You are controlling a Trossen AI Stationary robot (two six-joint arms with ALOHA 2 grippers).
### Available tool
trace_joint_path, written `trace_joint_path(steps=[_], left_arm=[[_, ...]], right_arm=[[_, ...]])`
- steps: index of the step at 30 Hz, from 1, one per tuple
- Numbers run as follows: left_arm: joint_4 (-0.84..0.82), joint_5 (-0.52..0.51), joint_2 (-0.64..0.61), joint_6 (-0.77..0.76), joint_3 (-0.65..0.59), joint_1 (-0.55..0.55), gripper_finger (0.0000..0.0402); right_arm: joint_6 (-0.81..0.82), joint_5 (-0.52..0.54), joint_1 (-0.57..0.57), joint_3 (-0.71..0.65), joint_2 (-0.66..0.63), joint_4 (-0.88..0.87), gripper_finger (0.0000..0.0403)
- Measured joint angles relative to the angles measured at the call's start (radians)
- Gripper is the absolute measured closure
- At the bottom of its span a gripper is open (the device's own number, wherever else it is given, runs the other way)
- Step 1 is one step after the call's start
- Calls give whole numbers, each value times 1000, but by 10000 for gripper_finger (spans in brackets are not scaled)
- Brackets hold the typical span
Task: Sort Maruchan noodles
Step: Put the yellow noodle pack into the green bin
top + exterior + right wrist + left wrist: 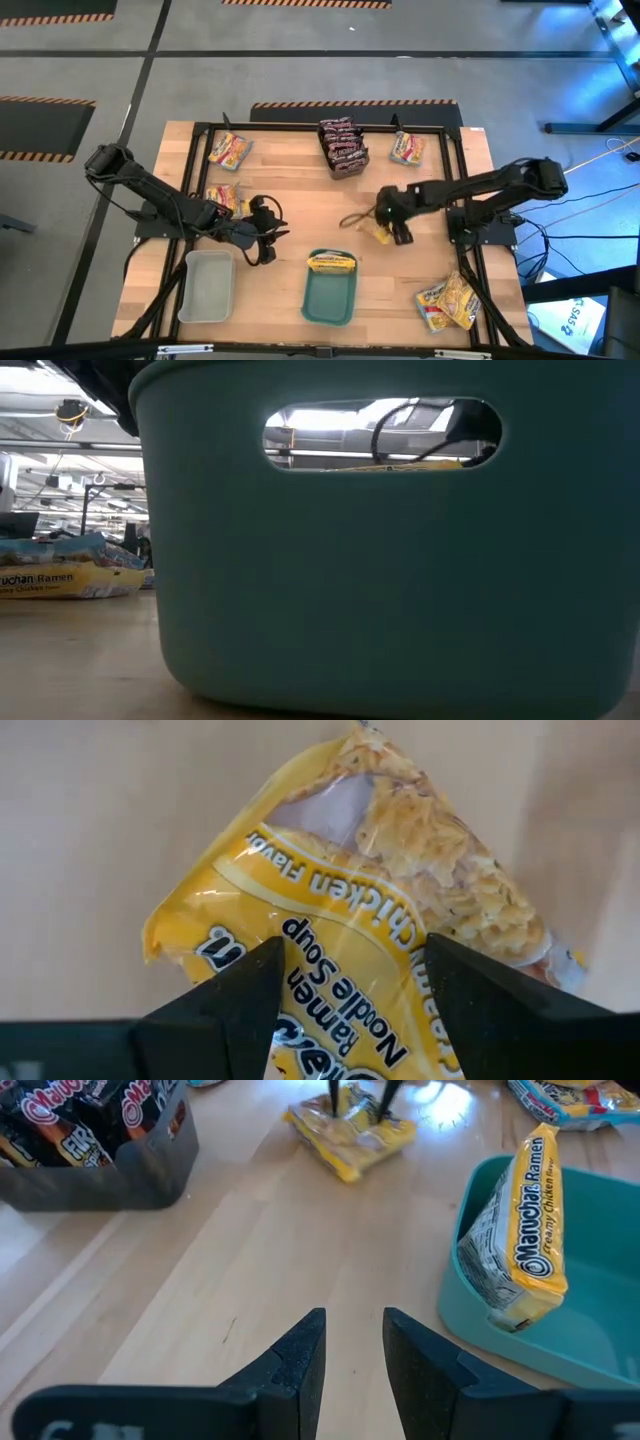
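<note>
Closest to the front edge of the wooden surface [280, 190] sit two trays side by side: a pale grey tray [206, 286] and a teal tray [330, 291], the teal one with a yellow creamy-chicken packet [332, 263] propped on edge against its far rim. Just beyond the grey tray hangs the left claw [266, 240], its fingers a little apart with only bare wood between them, pointing toward the teal tray. Off to the front right corner lies a small heap of yellow packets [447, 303].

Further in, near the middle, the right claw [391, 228] is down over a yellow noodle packet [380, 940], one finger on either side of the wrapper; whether they actually pinch it I cannot tell. Behind the left claw lies another yellow packet [222, 197]. Farthest back, a dark bin [341, 148] holds the maroon-black packets [339, 138], with one yellow packet [230, 151] to its left and another [406, 149] to its right.
</note>
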Motion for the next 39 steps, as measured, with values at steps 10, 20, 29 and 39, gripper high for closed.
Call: trace_joint_path(steps=[10, 20, 29, 39], left_arm=[[13, 2, 0, 19, 0, 18, 305], [310, 232, 93, 230, 2, 175, 305], [353, 440, 292, 316, 102, 366, 305], [456, 476, 620, 423, 259, 455, 305]], right_arm=[[149, 226, 195, 192, 24, -85, 169], [936, 239, 325, 250, -87, -292, 169], [1473, 268, 438, -19, -175, -61, 169], [1755, 277, 437, -235, -184, 223, 169]])
